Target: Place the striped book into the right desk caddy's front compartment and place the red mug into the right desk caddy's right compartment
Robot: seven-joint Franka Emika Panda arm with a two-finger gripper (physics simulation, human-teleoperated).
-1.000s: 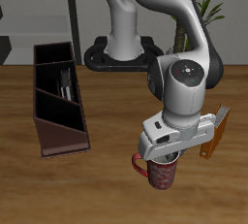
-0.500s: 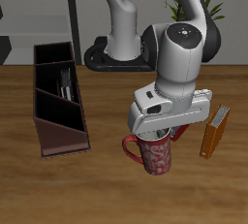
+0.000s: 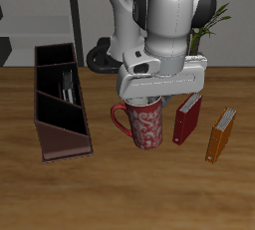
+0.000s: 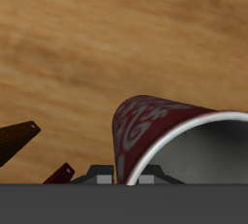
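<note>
The red mug hangs in the air above the table, handle turned toward the caddy. My gripper is shut on its rim from above. In the wrist view the red mug shows close up at the lower right, showing its pale inside. The right desk caddy lies beside the mug, a little apart, with its low sloped end nearest the table's front edge. The striped book stands inside the caddy, in a section behind the sloped end. The squarish right compartment is at the caddy's far end.
A plain red book stands upright just beyond the mug on the side away from the caddy. An orange book stands a little farther out. The robot's base and a plant sit at the back.
My gripper has lifted the mug off the table near the front edge and carried it back and toward the caddy. The red book, hidden before, now shows.
</note>
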